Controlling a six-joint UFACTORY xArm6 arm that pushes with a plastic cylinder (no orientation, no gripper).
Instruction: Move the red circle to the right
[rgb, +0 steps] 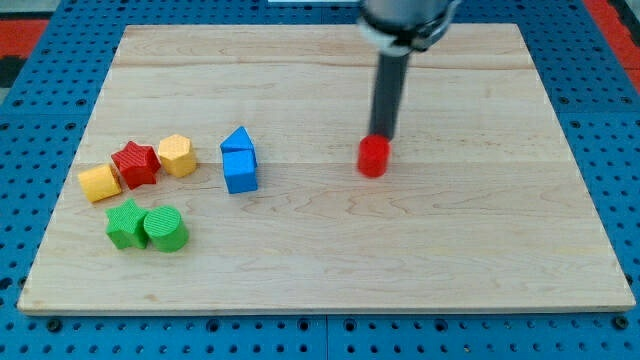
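Observation:
The red circle (373, 157) stands on the wooden board (450, 230), a little right of centre. My tip (383, 137) is at the red circle's upper right edge, touching it or very close. The dark rod comes down from the view's top.
At the view's left lies a cluster: a yellow block (99, 183), a red star (135, 164), a yellow hexagon (176, 155). Below them are a green star (125, 223) and a green cylinder (165, 228). A blue triangle (237, 139) touches a blue cube (240, 170).

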